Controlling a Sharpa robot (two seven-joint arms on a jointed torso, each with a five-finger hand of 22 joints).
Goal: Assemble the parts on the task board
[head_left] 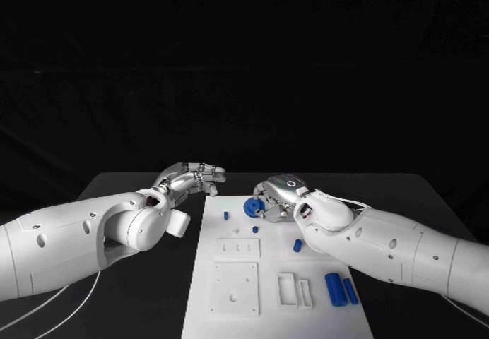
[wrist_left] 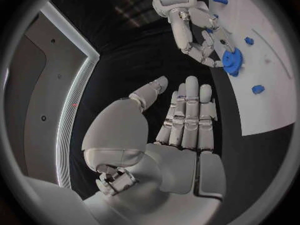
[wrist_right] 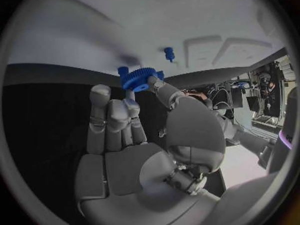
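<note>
Head view: your right hand point(head_left: 277, 200) is sitting over the far end of the task board point(head_left: 270, 311) and is pinching a blue gear point(head_left: 254, 206) between thumb and fingertips, just above the board's far part. Your left hand point(head_left: 191, 180) is hovering off the board's far left corner, over the black surface point(head_left: 143, 296), fingers loosely curled and holding nothing. On the board, a small blue peg point(head_left: 225, 215) is lying left of the gear, another small blue piece point(head_left: 254, 229) is sitting nearer, and a short blue piece point(head_left: 297, 245) is lying by your right forearm. Two longer blue cylinders point(head_left: 334, 287) are lying side by side at the near right. White raised blocks point(head_left: 237, 248) are sitting in the board's middle and near part.

Left wrist view: your left hand point(wrist_left: 181, 122) is stretching out nearly flat, fingers together, thumb apart, nothing in it. Beyond it your right hand point(wrist_left: 209, 40) is gripping the blue gear point(wrist_left: 232, 61) at the task board point(wrist_left: 262, 105) edge. Small blue pieces point(wrist_left: 257, 89) are lying on the board near it.

Right wrist view: your right hand point(wrist_right: 134, 130) is holding the blue gear point(wrist_right: 139, 79) at the fingertips, thumb pressing one side of it. A small blue peg point(wrist_right: 169, 53) is standing upright on the task board point(wrist_right: 156, 20) just beyond the gear.
</note>
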